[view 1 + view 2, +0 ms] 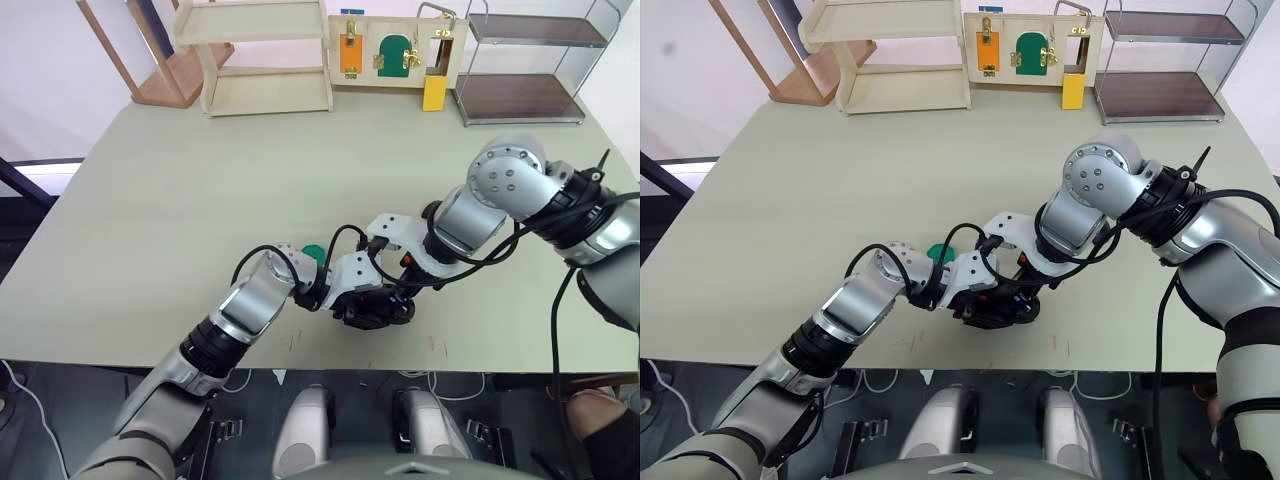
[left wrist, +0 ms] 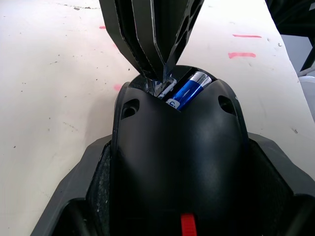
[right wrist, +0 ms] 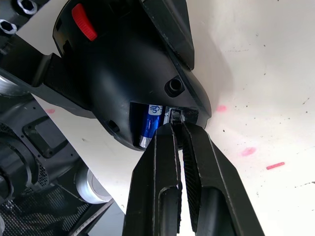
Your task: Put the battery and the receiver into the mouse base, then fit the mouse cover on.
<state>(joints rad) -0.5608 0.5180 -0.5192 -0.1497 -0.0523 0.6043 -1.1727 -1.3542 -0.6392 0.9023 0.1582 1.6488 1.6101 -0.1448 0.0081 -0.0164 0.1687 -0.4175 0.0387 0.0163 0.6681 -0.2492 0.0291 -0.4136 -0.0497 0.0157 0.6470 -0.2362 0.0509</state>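
My left gripper (image 2: 182,147) is shut on the black mouse base (image 2: 177,167), holding it by its sides just above the table near the front edge (image 1: 375,305). A red wheel (image 3: 83,22) shows on the base. The blue battery (image 2: 189,91) lies inside the open compartment at the base's end. My right gripper (image 3: 178,127) reaches in from the right, shut on the small silvery receiver (image 3: 174,115), whose tip sits in the compartment right beside the battery (image 3: 150,123). The mouse cover is most likely the green piece on the table just beyond my left arm.
The pale table (image 1: 200,200) carries a wooden shelf (image 1: 265,55), a latch board (image 1: 390,50), a yellow block (image 1: 433,95) and a wire rack (image 1: 525,60) along its far edge. Both grippers work close to the table's front edge.
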